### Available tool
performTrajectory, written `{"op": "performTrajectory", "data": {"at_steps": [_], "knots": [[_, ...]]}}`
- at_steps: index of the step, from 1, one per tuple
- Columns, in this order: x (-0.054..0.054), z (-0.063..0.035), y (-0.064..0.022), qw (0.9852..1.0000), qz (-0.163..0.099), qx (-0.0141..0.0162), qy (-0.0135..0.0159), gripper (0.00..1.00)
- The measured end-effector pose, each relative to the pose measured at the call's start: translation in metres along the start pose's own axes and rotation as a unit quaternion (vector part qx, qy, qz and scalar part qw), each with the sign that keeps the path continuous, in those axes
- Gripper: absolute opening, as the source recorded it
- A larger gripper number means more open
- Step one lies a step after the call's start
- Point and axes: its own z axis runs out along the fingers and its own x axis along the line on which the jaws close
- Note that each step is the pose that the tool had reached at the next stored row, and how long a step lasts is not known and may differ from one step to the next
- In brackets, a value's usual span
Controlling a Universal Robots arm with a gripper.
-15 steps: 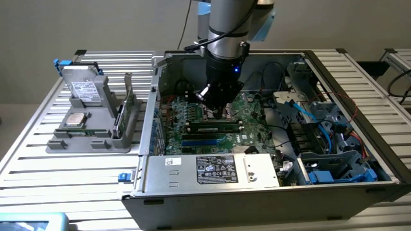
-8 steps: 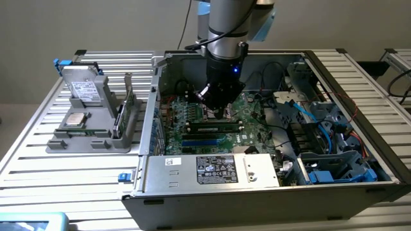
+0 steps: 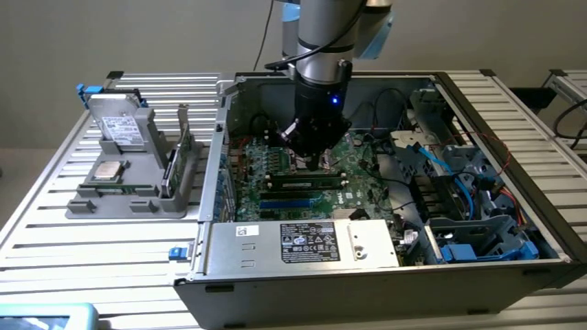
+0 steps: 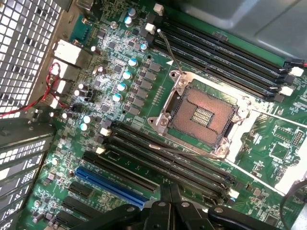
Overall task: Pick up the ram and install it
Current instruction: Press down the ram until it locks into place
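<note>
The ram (image 3: 307, 184) is a narrow green stick with dark chips. It stands in the grey holder at the exterior view's left, outside the open computer case (image 3: 458, 275). My gripper (image 3: 317, 163) hangs far to the right of it, over the CPU socket area, apart from the stick. In the wrist view my gripper (image 4: 170, 194) has its fingers together with nothing between them. Ahead of it lie the long black memory slots (image 4: 168, 158) and the bare CPU socket (image 4: 201, 115).
A grey holder (image 3: 101, 206) at the exterior view's left carries a processor (image 3: 110, 170), a drive (image 3: 119, 127) and an upright green card (image 3: 186, 155). The power supply (image 3: 303, 242) sits in front of the board. Cables and blue drive cages (image 3: 468, 199) crowd the right. A blue slot (image 4: 110, 187) lies nearby.
</note>
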Motion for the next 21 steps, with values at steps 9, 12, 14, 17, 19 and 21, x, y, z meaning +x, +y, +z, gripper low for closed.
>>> {"op": "performTrajectory", "data": {"at_steps": [9,12,14,17,19,21], "knots": [[0.0000,0.0000,0.0000,0.9991,0.042,0.0049,0.0059,0.11],[-0.0001,0.0000,0.0000,0.9985,0.054,0.0077,0.0072,0.11],[0.0000,0.0001,0.0000,0.9980,0.061,0.0096,0.0079,0.11],[0.0000,0.0000,0.0000,0.9973,0.073,0.0124,0.0086,0.11],[0.0000,0.0000,0.0000,0.9968,0.079,0.0134,0.0089,0.11],[0.0000,0.0000,0.0000,0.9962,0.085,0.0141,0.0092,0.11]]}}
